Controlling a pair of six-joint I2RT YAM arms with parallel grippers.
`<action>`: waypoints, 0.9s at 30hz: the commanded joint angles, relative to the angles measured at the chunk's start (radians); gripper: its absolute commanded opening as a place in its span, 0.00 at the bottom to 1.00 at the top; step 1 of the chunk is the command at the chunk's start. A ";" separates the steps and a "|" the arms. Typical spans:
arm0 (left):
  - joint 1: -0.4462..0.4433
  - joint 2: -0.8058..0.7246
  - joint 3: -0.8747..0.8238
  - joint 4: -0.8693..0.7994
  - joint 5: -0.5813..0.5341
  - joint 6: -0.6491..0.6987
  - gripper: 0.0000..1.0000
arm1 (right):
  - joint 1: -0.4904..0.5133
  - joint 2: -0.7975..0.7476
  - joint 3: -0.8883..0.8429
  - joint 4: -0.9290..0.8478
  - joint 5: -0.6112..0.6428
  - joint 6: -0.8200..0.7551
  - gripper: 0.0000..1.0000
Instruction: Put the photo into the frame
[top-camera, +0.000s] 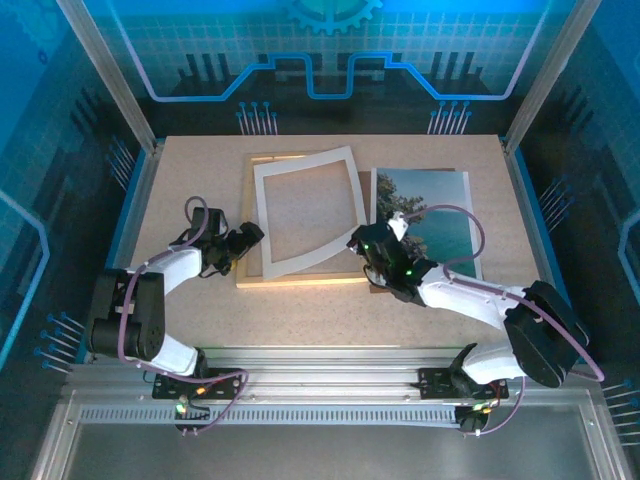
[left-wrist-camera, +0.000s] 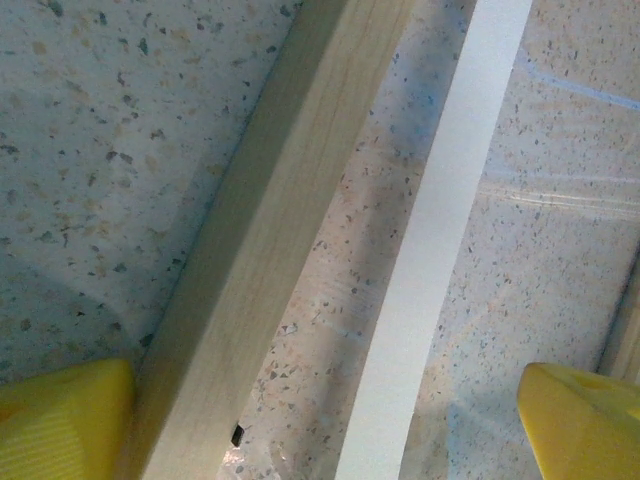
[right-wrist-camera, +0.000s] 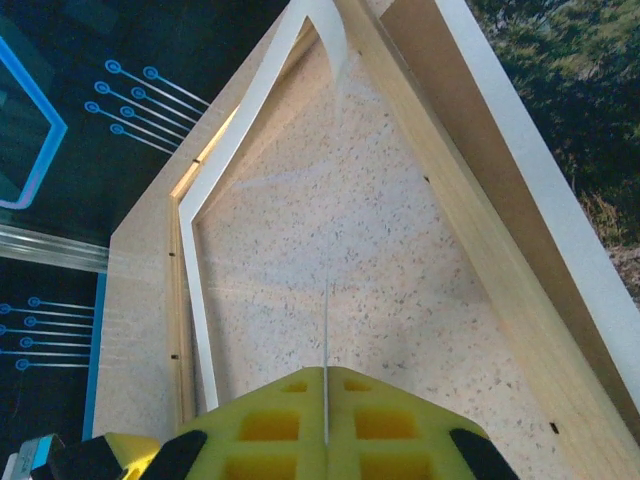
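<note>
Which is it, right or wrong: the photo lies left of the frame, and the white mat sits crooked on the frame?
Wrong on one point: the photo lies right of the frame, not left, as the top external view shows. The white mat does sit crooked on the frame.

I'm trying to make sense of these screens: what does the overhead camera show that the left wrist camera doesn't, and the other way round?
Overhead: the photo lying on the table right of the frame, the white mat sitting askew over the frame, plus the left arm and right arm.
Left wrist: close detail, namely the wood grain of one frame rail, a small dark mark at its edge, and the yellow fingertips of the left hand, spread wide either side of rail and mat.
Both: frame, mat and speckled table.
</note>
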 joint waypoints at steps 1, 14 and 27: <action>-0.013 0.003 0.032 -0.019 0.020 0.010 0.99 | 0.028 0.002 0.044 -0.011 0.035 0.019 0.04; -0.013 0.000 0.027 -0.015 0.024 0.008 0.99 | 0.121 0.040 0.115 -0.096 0.170 0.060 0.06; -0.012 -0.008 0.012 -0.007 0.027 0.001 0.99 | 0.121 0.097 0.115 -0.022 0.215 0.054 0.09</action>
